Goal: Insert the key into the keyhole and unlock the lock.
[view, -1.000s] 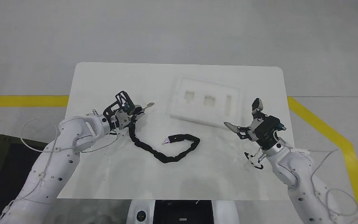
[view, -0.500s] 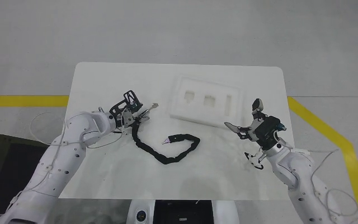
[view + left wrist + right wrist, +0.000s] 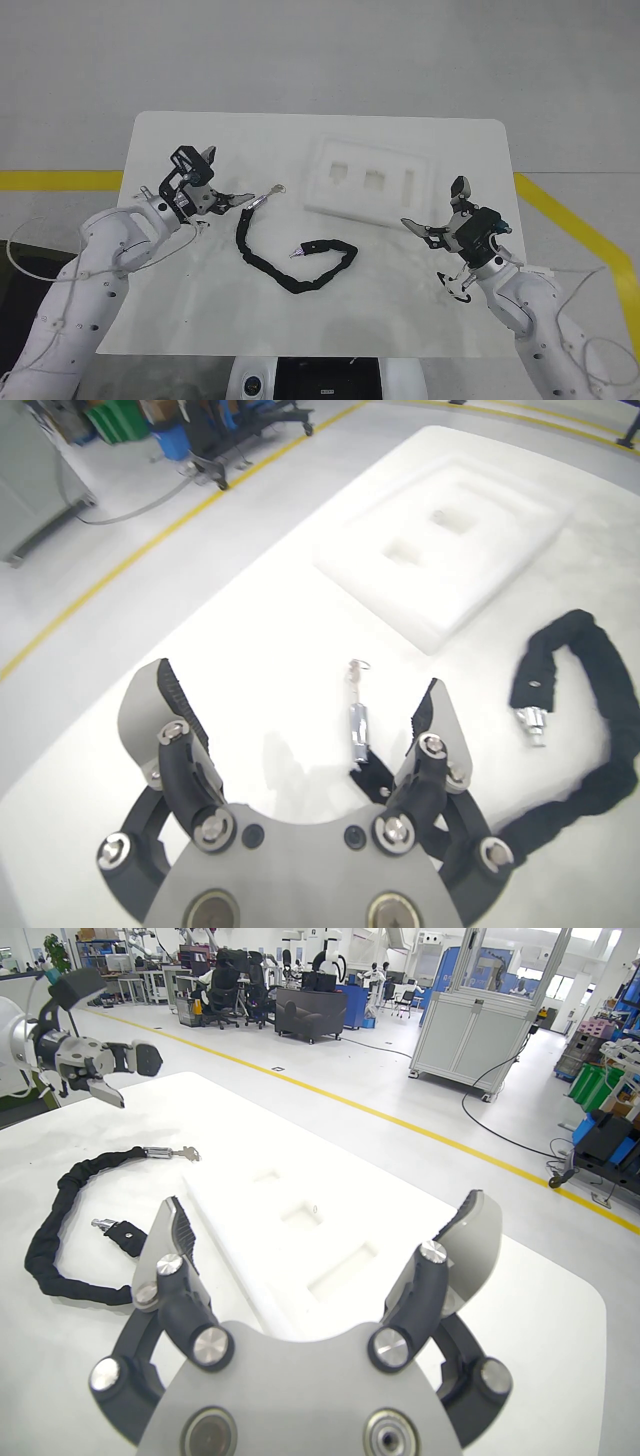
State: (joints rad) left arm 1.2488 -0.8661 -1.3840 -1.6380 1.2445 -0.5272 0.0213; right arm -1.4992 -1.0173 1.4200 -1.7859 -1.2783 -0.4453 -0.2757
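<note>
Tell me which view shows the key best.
The right wrist view: the key lies side-on, its outline plain against the white table. The left wrist view shows it foreshortened past the lock's metal end. The top view shows a small glint.

- White counter point(image 3: 320, 310) carries a black chain lock point(image 3: 262, 265) lying in a loose curve.
- The key point(image 3: 273, 188) lies in line with the lock's metal end, near the foam tray point(image 3: 372, 185).
- Left tool point(image 3: 226, 177) is spread wide beside the key, holding nothing.
- Right tool point(image 3: 434, 205) is spread wide just beside the tray, empty.
</note>
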